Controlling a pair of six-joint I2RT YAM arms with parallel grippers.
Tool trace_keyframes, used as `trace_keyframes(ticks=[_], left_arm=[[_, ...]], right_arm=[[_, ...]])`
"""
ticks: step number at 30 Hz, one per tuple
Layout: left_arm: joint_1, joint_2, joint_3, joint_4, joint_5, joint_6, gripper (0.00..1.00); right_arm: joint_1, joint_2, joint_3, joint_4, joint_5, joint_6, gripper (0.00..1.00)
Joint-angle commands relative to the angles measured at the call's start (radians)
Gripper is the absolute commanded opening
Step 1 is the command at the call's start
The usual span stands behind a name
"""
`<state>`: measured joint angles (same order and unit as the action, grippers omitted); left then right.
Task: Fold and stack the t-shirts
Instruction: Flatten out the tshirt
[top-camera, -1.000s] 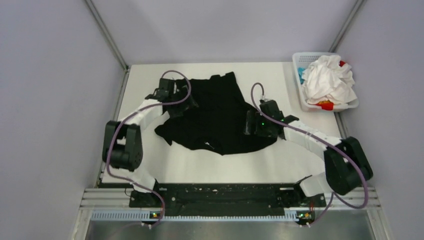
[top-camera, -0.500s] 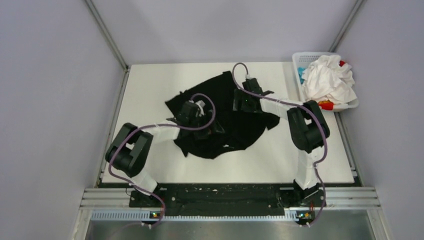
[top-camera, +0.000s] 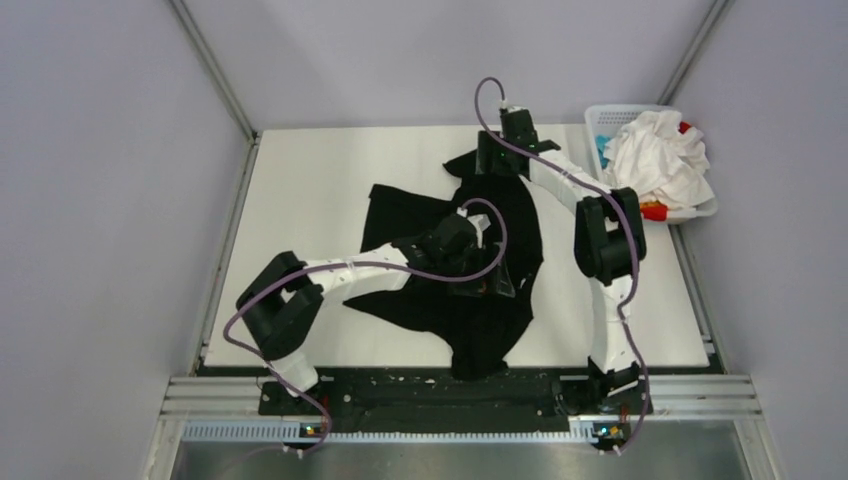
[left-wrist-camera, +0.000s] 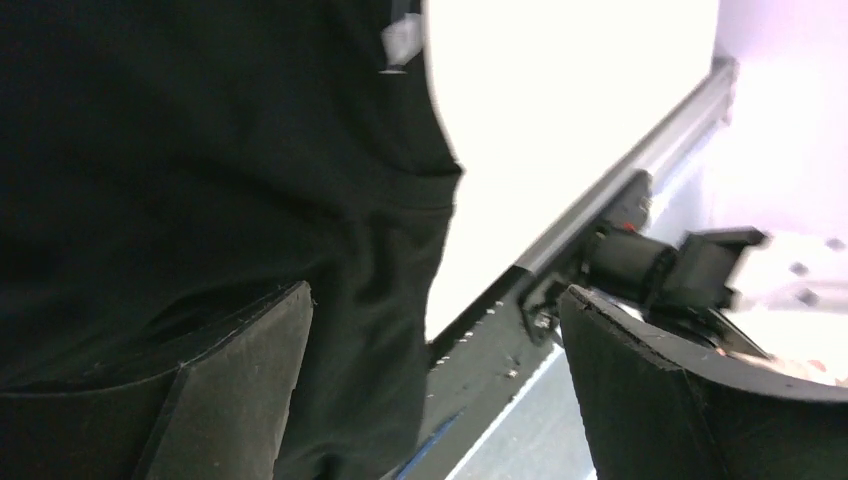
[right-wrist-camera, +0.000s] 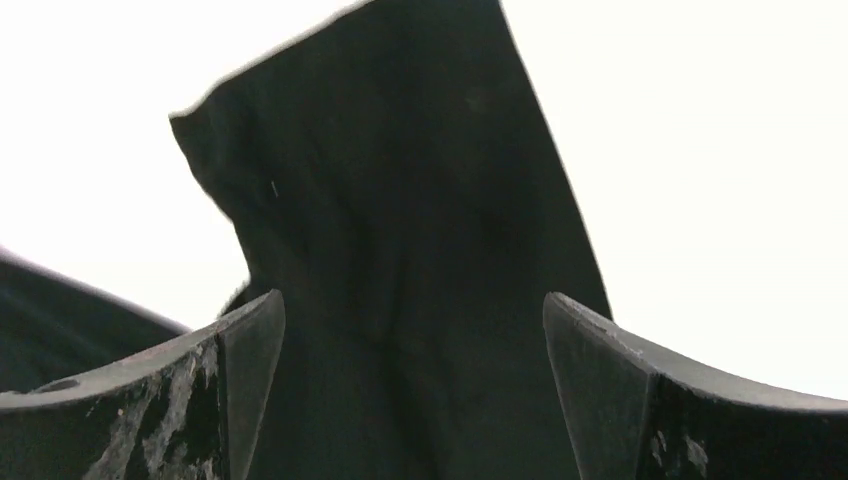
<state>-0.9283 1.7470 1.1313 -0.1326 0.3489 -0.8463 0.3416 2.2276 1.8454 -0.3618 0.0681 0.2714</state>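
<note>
**Two arms over a black shirt:** A large plain black cloth t-shirt (top-camera: 487, 335) lay rumpled on the white tabletop (top-camera: 300, 180) beneath both grippers, and neither had any cloth pinched. The left gripper (left-wrist-camera: 435, 290) was poised low over the shirt's middle with its jaws spread wide. In its wrist view the black fabric ran under its left finger (left-wrist-camera: 230, 380) and ended about midway between the two. Bare table and the metal rail (left-wrist-camera: 630, 165) at the table's near edge lay beyond its right finger. Whether the fingers touched the cloth could not be told. The right gripper (right-wrist-camera: 412, 297), at the shirt's far end, likewise had its jaws wide apart. A narrow flap of the shirt stretched ahead from between its fingers, with bright table on either side. Well apart from both grippers, out past the right arm's elbow, a white plastic lattice basket (top-camera: 612, 205) held a heap of white t-shirts (top-camera: 655, 160), a scrap of red cloth (top-camera: 652, 211) and a scrap of blue cloth (top-camera: 601, 148).
</note>
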Motion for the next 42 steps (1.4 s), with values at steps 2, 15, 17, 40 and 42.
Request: trace_keyframes(ticks=[2, 15, 17, 40, 42], left_arm=[[0.098, -0.206, -0.162, -0.173, -0.277, -0.025, 0.99], [0.419, -0.285, -0.426, -0.061, -0.303, 0.006, 0.99], [0.453, -0.210, -0.395, -0.050, -0.276, 0.019, 0.99], [0.747, -0.024, -0.251, -0.174, -0.172, 0.092, 0.99], [0.747, -0.064, -0.257, -0.198, -0.194, 0.093, 0.99]], right_arm=[[0.008, -0.417, -0.348, -0.046, 0.148, 0.018, 0.99], [0.180, -0.897, -1.113, 0.191, -0.244, 0.254, 0.99], [0.182, -0.847, -1.115, 0.194, -0.229, 0.276, 0.99], [-0.251, -0.082, -0.226, -0.048, 0.101, 0.170, 0.99], [-0.253, -0.053, -0.106, -0.108, 0.145, 0.139, 0.99]])
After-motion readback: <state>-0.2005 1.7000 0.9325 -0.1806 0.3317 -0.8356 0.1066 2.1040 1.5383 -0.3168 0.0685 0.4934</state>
